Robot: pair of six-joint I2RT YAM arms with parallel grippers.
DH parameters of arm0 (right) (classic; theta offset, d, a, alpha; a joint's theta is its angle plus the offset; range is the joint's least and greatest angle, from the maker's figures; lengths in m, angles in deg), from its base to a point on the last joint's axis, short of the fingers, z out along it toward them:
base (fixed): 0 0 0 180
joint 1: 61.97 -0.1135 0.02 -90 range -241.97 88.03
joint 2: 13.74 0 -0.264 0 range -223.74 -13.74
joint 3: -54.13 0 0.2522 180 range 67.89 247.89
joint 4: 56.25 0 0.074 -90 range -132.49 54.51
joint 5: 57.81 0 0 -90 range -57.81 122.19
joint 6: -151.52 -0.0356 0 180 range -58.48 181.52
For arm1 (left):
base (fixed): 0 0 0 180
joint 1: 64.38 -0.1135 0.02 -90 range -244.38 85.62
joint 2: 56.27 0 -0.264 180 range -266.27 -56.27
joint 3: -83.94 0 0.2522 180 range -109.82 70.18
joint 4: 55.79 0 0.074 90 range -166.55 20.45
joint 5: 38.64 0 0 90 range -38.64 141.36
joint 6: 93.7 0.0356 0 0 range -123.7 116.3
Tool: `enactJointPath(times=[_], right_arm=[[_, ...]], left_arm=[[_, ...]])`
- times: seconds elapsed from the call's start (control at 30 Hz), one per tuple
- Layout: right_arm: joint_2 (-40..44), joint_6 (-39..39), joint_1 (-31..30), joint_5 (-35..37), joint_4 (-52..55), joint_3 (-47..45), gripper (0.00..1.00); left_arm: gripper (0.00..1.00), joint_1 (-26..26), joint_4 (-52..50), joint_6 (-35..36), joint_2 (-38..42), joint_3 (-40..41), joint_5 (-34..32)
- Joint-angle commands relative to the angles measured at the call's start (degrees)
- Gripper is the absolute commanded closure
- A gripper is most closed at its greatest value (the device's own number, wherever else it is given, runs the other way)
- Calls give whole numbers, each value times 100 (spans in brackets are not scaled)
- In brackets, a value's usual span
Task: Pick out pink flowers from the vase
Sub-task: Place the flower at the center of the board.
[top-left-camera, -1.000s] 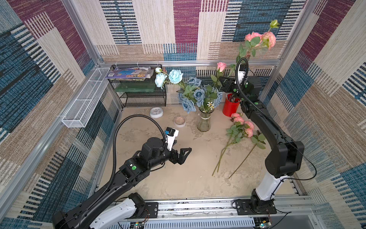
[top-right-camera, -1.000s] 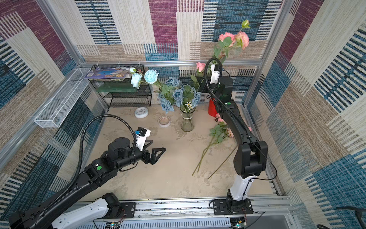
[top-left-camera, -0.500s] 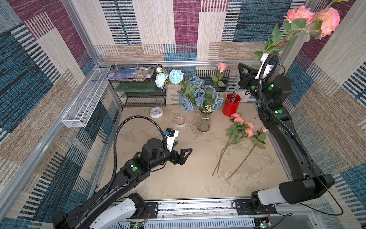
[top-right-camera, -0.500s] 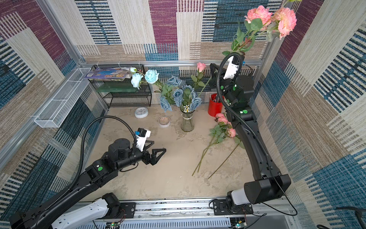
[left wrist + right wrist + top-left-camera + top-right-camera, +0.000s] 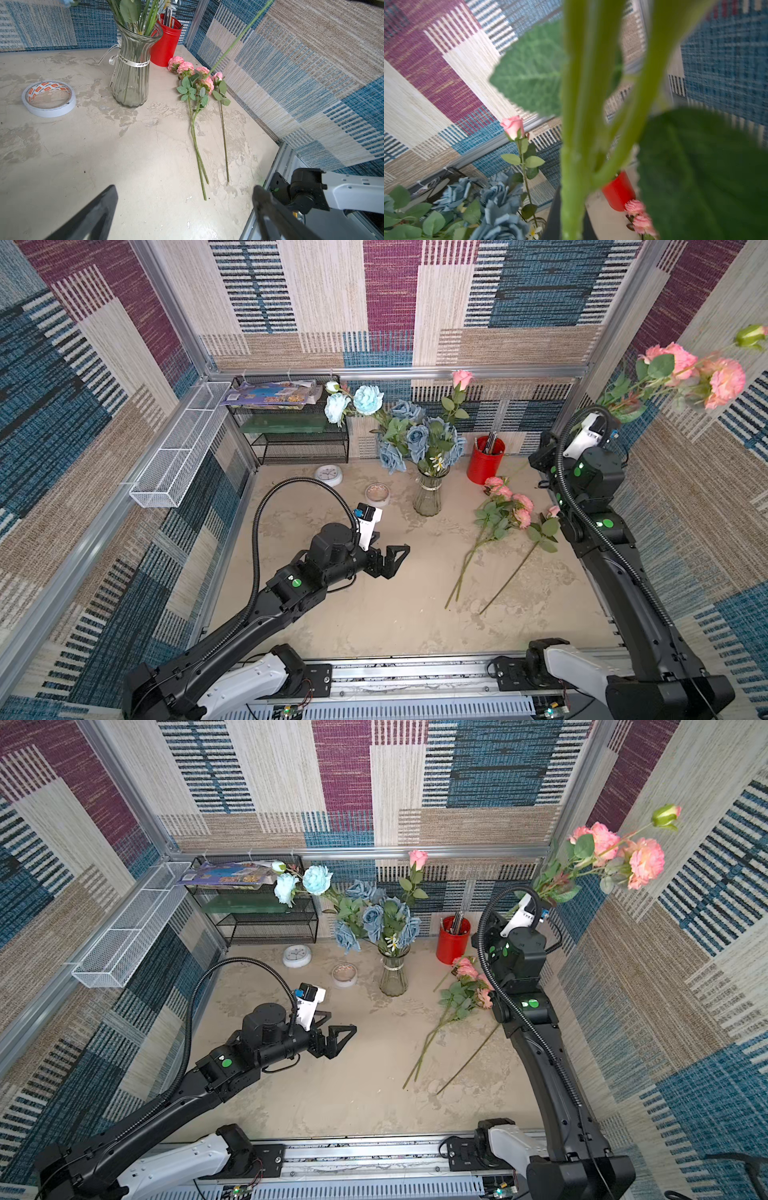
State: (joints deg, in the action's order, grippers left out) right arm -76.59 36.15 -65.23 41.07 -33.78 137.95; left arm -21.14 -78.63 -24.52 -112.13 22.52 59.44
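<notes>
Stem of pink flowers clamped in right claw, blooms high beyond it, left claw apart, tape lettering unreadable.

Hardly any writing here can be read. The tape roll has small orange and white labels repeated around its inner core, and their letters are too small to make out. The white ribbon tied around the neck of the vase carries a line of dark cursive script that is illegible. The booklet on top of the wire shelf has a colourful printed cover whose wording is too fine to read. The marks on the face of the clock are too small to tell.
</notes>
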Motion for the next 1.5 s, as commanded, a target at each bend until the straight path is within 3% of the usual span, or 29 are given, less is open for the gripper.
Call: enactJointPath(times=[0.0,0.1,0.23,0.4,0.6,0.73,0.9,1.03,1.27,1.47], right_arm=[[176,-487,289,-844,294,-299,100],[154,-646,449,-1889,330,-707,100],[-126,-807,431,-2582,645,-1161,100],[-687,-889,534,-2867,900,-1761,100],[-1438,-1159,986,-3656,129,-2644,100],[-1962,-1073,1121,-3700,-7,-2747,100],[-2412,-930,1171,-3429,-24,-2718,86],[-2299,-892,1171,-3315,8,-2774,77],[-1534,-657,994,-3479,455,-2770,30],[-410,-211,579,-3609,708,-2599,15]], left_arm=[[1,-4,180,-213,-26,-38,91],[1,-11,211,-211,-8,13,54],[1,-8,249,-252,-35,90,45],[1,-5,249,-247,-44,124,65],[1,-1,183,-230,-4,129,62],[1,-7,171,-230,39,177,55],[1,-11,247,-280,79,283,15],[1,-9,284,-366,11,327,58],[1,-11,477,-439,-117,416,45],[1,-10,513,-447,-238,414,63]])
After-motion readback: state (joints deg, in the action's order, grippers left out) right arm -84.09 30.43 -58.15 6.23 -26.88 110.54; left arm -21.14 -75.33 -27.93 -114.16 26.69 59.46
